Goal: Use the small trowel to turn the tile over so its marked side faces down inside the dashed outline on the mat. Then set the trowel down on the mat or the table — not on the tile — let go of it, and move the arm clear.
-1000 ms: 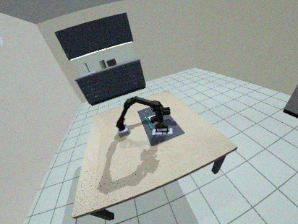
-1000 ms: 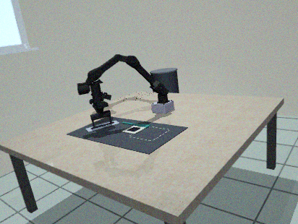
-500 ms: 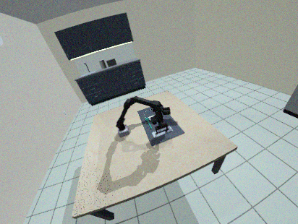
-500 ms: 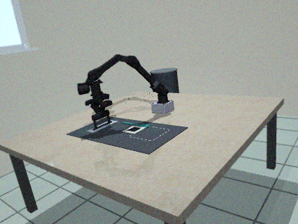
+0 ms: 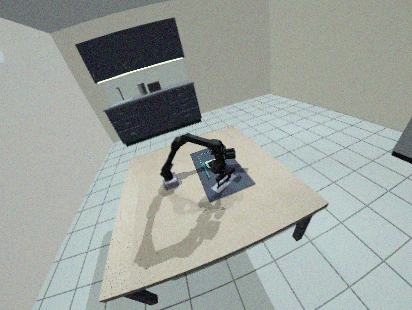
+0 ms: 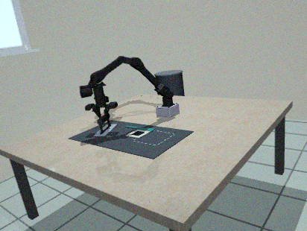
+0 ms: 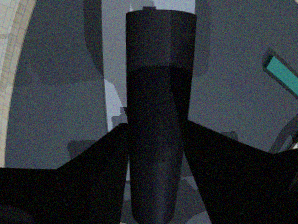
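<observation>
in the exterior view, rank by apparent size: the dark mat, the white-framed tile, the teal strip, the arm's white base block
Largest to smallest, as seen in the exterior view:
1. dark grey rectangular mat
2. white box-shaped base block under the arm
3. white-framed square tile with dark centre
4. thin teal strip

The base block sits farther from the camera; tile and strip look close in extent, so that order is unsure.

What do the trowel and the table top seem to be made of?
The trowel in the gripper: dark matte handle, perhaps plastic or rubber; pale flat blade, maybe metal, though no shine shows. The table top: light speckled board, likely wood or particleboard.
</observation>
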